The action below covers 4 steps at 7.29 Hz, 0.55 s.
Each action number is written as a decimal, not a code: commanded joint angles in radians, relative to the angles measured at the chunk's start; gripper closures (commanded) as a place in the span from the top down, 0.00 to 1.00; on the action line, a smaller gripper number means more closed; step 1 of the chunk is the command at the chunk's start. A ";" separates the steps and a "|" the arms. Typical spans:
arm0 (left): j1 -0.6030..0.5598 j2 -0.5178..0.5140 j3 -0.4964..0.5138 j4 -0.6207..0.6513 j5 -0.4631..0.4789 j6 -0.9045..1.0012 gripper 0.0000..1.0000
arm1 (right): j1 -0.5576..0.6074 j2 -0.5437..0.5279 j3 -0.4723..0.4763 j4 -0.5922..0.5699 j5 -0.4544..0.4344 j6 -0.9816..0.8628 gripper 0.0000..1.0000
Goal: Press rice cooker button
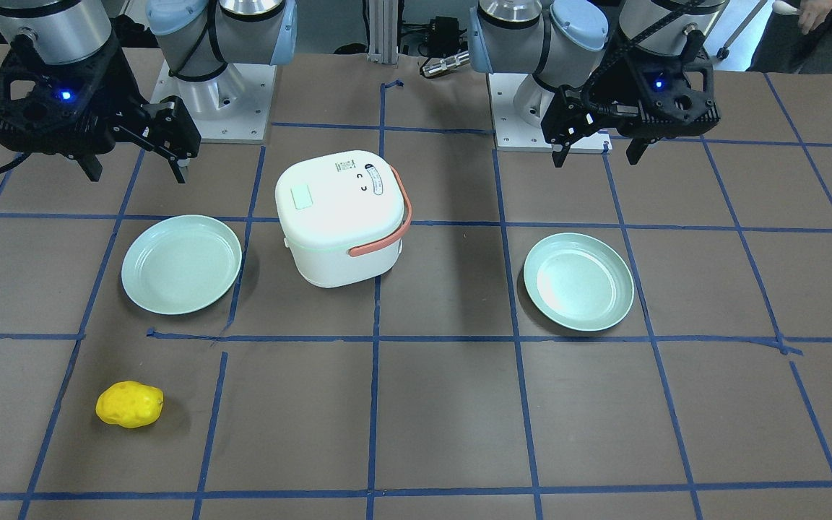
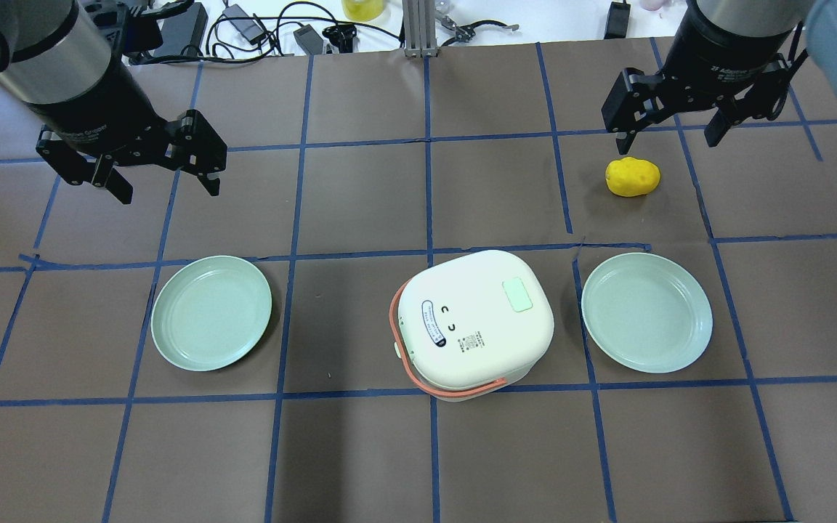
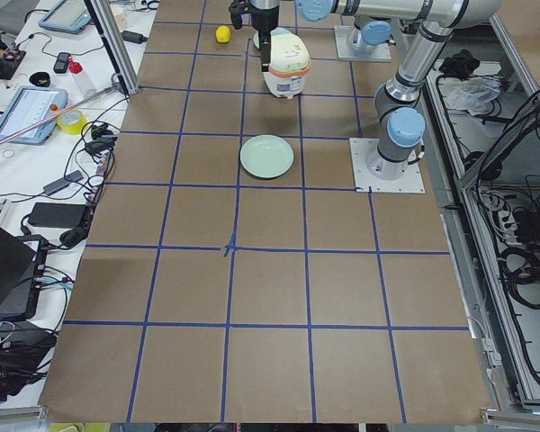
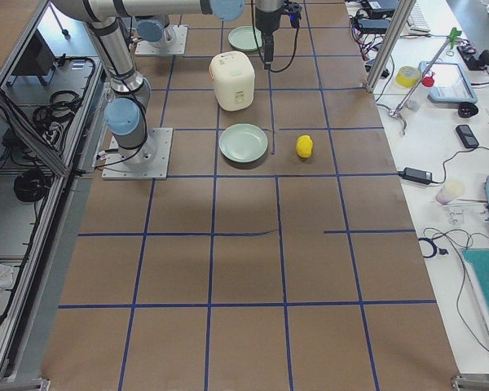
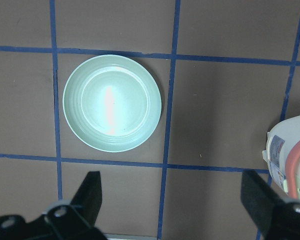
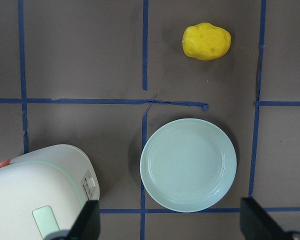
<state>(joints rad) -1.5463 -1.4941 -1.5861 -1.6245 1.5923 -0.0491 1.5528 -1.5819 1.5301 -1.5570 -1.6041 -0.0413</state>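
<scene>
The white rice cooker [image 2: 473,319] with an orange handle stands mid-table, lid shut; it also shows in the front view [image 1: 340,217]. A pale green rectangular button [image 2: 516,295] sits on its lid, toward the robot's right [image 1: 302,196], and shows in the right wrist view [image 6: 46,220]. My left gripper [image 2: 168,190] hovers open and empty above the table, far to the cooker's left [image 1: 596,155]. My right gripper [image 2: 665,142] hovers open and empty beyond the cooker's right side [image 1: 134,170]. In the left wrist view only the cooker's edge [image 5: 290,155] shows.
A pale green plate [image 2: 211,312] lies left of the cooker, under the left wrist camera [image 5: 112,102]. A second plate [image 2: 647,312] lies right of it [image 6: 188,165]. A yellow lumpy object [image 2: 633,176] lies just below the right gripper [image 6: 206,41]. Blue tape lines grid the brown table.
</scene>
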 commanded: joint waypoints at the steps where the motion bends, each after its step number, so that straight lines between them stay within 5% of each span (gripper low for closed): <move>1: 0.000 0.000 0.000 0.000 0.000 0.000 1.00 | 0.001 -0.001 0.001 0.002 0.018 0.003 1.00; 2: 0.000 0.000 0.000 0.000 0.000 0.000 1.00 | 0.001 -0.003 0.001 0.002 0.026 0.003 1.00; 4: 0.000 0.000 0.000 0.000 0.000 0.000 1.00 | 0.003 -0.004 0.008 0.033 0.055 0.003 0.45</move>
<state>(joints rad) -1.5463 -1.4941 -1.5861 -1.6245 1.5923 -0.0491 1.5549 -1.5853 1.5334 -1.5469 -1.5727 -0.0384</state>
